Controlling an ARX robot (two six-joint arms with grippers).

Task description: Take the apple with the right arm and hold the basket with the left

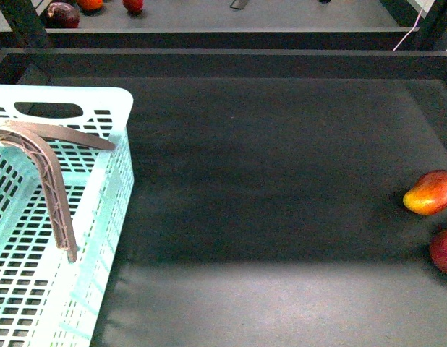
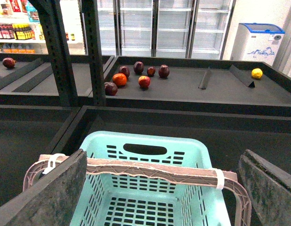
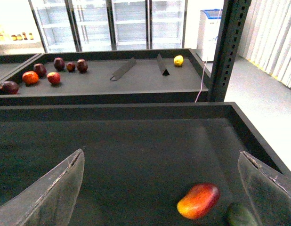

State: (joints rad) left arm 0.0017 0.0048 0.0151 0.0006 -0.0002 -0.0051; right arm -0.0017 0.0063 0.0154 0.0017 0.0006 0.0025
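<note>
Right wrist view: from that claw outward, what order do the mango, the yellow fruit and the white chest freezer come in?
1. Mango, in the near bin, closest to the right gripper.
2. Yellow fruit, in the far bin.
3. Chest freezer, beyond both bins.

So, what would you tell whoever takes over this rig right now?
Left gripper: open, the basket handle showing between its fingers, not clamped.
Right gripper: open, holding nothing, looking over the dark shelf.
Basket: on the shelf's left side.
Apple: at the far right edge, close to the mango.
Done: nothing gripped yet.
Left: clamp the handle, pick the apple.
</note>
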